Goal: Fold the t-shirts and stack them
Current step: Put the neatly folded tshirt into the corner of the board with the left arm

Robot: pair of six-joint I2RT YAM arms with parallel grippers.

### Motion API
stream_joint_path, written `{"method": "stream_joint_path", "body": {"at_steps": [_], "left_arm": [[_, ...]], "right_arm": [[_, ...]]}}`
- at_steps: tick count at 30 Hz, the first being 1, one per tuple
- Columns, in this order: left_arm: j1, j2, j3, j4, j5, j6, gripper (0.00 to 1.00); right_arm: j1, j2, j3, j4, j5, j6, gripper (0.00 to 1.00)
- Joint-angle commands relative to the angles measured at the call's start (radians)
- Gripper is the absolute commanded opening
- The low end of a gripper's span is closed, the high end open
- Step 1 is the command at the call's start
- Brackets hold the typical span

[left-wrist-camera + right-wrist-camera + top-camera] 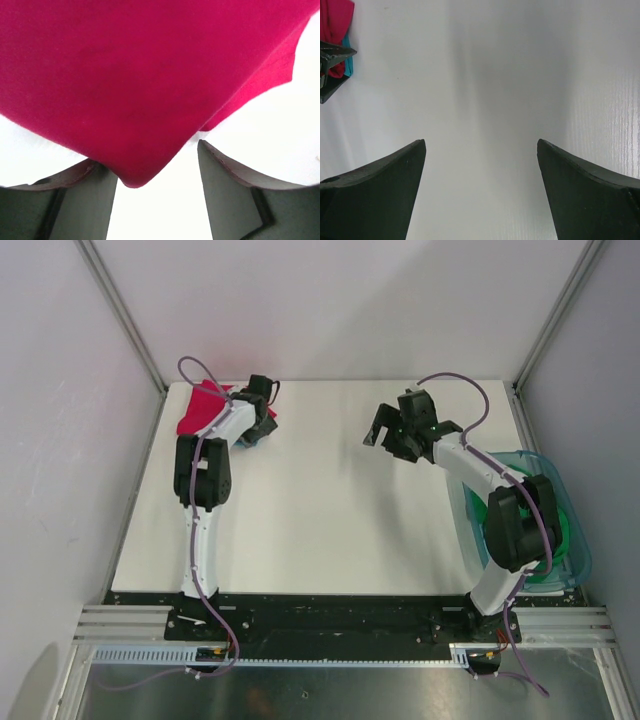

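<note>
White tabletop (330, 520) inside a grey-walled cell. Top view: the left gripper (258, 432) sits low at the far left corner, with a rumpled crimson-red cloth t-shirt (203, 405) spreading out beyond its jaws. The right gripper (383, 445) hangs over bare table, well apart from any cloth. Behind its jaws, beside its own arm, a see-through blue-green plastic tub (540, 460) holds a bright green cloth t-shirt (565, 530). Left wrist view: the fingers stand apart with white table showing between them. A rounded corner of the red shirt droops into the gap and brushes the left finger but is not pinched, so the jaws read as open. Right wrist view: jaws spread wide, only table between them. Far to the left of the jaws is the red cloth, with a strip of teal-blue cloth t-shirt (349, 62) showing just under it. Judgement: the step in hand looks like setting the red shirt on the teal one, the second layer of the stack. How neat the fold is cannot be told. The green shirt is not yet out of the tub. The next move calls for lifting the left jaws clear without snagging the drooping corner, then sending the right gripper to the tub.
</note>
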State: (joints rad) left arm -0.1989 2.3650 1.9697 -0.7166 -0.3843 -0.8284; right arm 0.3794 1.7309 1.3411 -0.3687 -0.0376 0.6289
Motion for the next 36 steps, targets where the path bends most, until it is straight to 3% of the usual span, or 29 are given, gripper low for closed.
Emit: {"method": "stream_joint_path", "body": {"at_steps": [1,10,17,22,26,36], "left_arm": [[0.006,-0.006,0.039,0.017,0.063,0.107,0.67],[-0.015,-0.214,-0.159,0.024,0.090,0.153,0.76],[-0.124,-0.475,-0.372,0.042,0.233,0.317,0.98],[-0.244,-0.699,-0.562,0.108,0.339,0.370,0.99],[-0.342,-0.835,-0.669,0.146,0.336,0.418,0.99],[-0.367,-0.964,-0.819,0.236,0.376,0.470,1.00]], "right_arm": [[0.023,-0.047,0.001,-0.028,0.034,-0.020,0.97],[0.050,-0.121,-0.028,-0.056,0.083,-0.015,0.98],[0.050,-0.214,-0.053,-0.094,0.109,-0.012,0.99],[0.032,-0.326,-0.125,-0.123,0.132,-0.006,0.99],[0.020,-0.425,-0.197,-0.135,0.161,0.004,0.99],[0.021,-0.567,-0.308,-0.145,0.215,0.020,0.99]]}}
